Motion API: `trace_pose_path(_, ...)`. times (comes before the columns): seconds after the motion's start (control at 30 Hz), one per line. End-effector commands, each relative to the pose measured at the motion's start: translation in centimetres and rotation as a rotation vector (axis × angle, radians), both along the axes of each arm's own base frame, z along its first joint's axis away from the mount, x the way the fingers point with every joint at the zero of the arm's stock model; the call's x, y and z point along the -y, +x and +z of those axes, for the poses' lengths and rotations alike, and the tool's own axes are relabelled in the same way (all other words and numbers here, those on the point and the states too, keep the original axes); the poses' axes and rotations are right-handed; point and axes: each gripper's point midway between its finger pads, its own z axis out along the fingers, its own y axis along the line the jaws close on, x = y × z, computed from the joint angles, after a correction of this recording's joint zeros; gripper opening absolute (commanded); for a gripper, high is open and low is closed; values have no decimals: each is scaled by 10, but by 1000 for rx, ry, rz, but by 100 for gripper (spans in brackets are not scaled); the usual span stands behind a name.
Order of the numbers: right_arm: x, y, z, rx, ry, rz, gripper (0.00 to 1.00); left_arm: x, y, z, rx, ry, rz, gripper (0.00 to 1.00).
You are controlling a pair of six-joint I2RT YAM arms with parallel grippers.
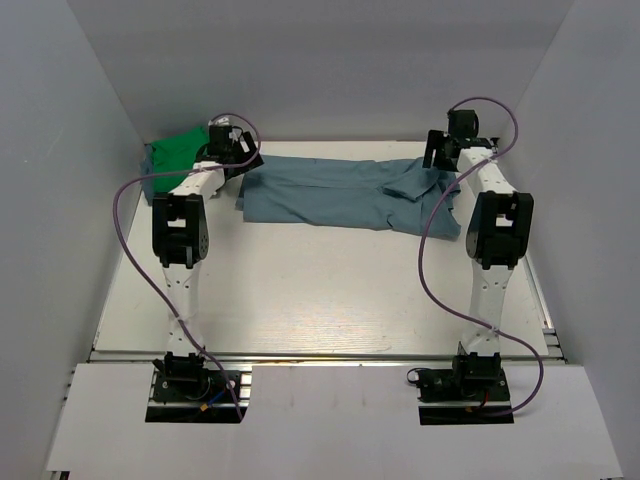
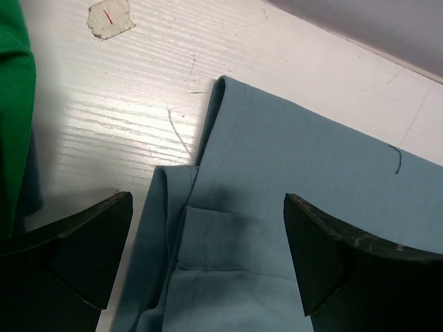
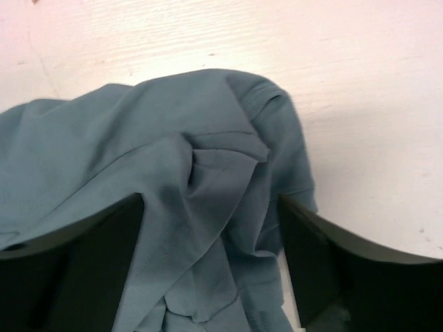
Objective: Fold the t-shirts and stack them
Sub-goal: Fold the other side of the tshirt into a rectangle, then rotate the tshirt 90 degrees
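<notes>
Sticker scrap (image 2: 109,17) near blue-grey t-shirt (image 2: 311,187)

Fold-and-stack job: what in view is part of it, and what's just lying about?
Job:
- blue-grey shirt
- green shirt
- left claw and right claw, both open, one at each end of the blue-grey shirt

Lying about:
- torn scrap with a red mark
- loose thread on the table

The left arm (image 1: 180,232) and right arm (image 1: 496,230) both stretch forward from their bases, elbows raised and wrists dipped low. The left gripper (image 2: 208,238) points downward, its dark fingers (image 2: 86,252) spread wide apart. The right gripper (image 3: 211,238) hangs the same way, jaws just as wide.
</notes>
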Motion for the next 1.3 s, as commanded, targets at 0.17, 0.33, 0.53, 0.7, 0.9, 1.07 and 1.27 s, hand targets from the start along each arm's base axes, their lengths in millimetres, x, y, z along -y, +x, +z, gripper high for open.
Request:
trace_pose_path(0.17,-5,-8,78,123,34,27,90,22,7,106,207,-42,-129,100)
trace_pose_path(0.33,-46,-24,66,93,167,155,90,61,10,83,188,-111,-282,100)
trace_pose_path(0.53,-82,-21,21,-1,296,244,90,80,9,25,87,-147,-320,100)
trace_pose_path(0.7,-85,-20,-21,-75,326,206,90,75,-5,-8,22,-95,-260,100)
trace_pose_path(0.9,-82,-19,-62,-169,327,159,90,76,-55,-65,-164,-71,-250,100)
trace_pose_path(1.07,-88,-19,-85,-217,363,141,90,68,-139,-88,-382,-6,-227,100)
trace_pose_path(1.27,-121,-14,-93,-212,460,211,90,104,-297,-106,-596,-107,-366,100)
